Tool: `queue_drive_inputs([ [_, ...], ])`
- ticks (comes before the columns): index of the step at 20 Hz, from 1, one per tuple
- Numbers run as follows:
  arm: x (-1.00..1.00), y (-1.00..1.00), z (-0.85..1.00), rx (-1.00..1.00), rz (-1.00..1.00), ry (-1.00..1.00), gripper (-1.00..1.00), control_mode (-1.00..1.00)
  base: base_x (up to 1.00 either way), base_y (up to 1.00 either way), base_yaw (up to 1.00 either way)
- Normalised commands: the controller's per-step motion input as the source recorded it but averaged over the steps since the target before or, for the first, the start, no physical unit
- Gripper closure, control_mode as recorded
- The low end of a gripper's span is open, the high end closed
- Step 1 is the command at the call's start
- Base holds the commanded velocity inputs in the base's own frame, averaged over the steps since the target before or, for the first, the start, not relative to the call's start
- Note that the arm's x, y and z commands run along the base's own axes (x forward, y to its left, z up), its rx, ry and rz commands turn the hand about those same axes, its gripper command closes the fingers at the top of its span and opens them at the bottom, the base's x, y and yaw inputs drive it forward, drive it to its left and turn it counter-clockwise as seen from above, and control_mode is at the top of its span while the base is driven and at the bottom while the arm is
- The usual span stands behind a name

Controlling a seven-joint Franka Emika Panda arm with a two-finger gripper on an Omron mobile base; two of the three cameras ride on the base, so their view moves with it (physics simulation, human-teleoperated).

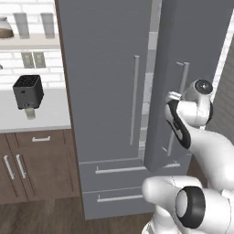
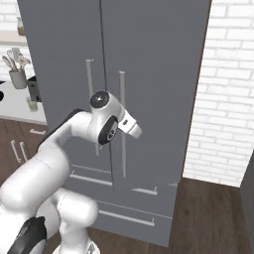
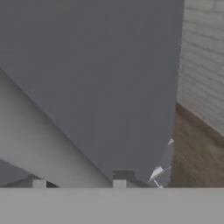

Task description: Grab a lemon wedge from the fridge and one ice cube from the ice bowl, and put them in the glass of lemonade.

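From the left base view, the white arm rises from the lower right and bends up toward the fridge (image 1: 109, 91), its wrist reaching in at the right-hand door (image 1: 183, 55), close by that door's long handle (image 1: 183, 82). That door stands slightly ajar, its inner edge swung out from the left door (image 1: 105, 68) so a pale strip of the interior shows between them. The gripper itself is hidden behind the wrist here, so whether its jaws are open or closed cannot be told. To the left, on the pale counter (image 1: 50, 114), a black toaster (image 1: 28, 91) stands with the glass of lemonade (image 1: 30, 113) just in front of it (small, pale yellow-green). Two taller clear glasses (image 1: 21, 25) sit on the shelf above.

From the right base view, the arm comes up from the lower left, elbow bent, with the hand pointing at the fridge front beside the two slim handles (image 2: 122, 124). The fingers are not visible behind the hand. A white brick wall (image 2: 228, 89) flanks the fridge on the right; a utensil holder (image 2: 17, 77) stands on the counter at far left.

In the hand view, the grey door face slants across at close range, with wood floor (image 3: 197, 144) and brick to the right. The finger tips (image 3: 119, 184) show as small pale stubs set apart at the bottom edge, the door's long handle visible between them.
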Motion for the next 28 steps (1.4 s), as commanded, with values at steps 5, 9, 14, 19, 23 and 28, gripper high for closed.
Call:
queue_drive_inputs([
  [5,-1.00,-0.92,0.05,0.14,-0.13,-0.17,1.00,-1.00,0.00,0.00,0.00],
  [9,-0.93,-0.96,0.02,0.12,-0.15,-0.20,1.00,-1.00,0.00,0.00,0.00],
  [14,-0.67,-0.68,0.20,0.06,-0.13,-0.09,-1.00,-1.00,0.00,0.00,0.00],
  [19,-0.69,-0.11,0.73,0.00,-0.01,-0.01,-1.00,-1.00,0.00,0.00,0.00],
  [23,-0.88,0.00,1.00,0.00,0.00,-0.03,-1.00,-1.00,0.00,0.00,0.00],
  [28,-0.80,0.08,1.00,0.00,0.00,0.01,-1.00,-1.00,0.00,0.00,0.00],
])
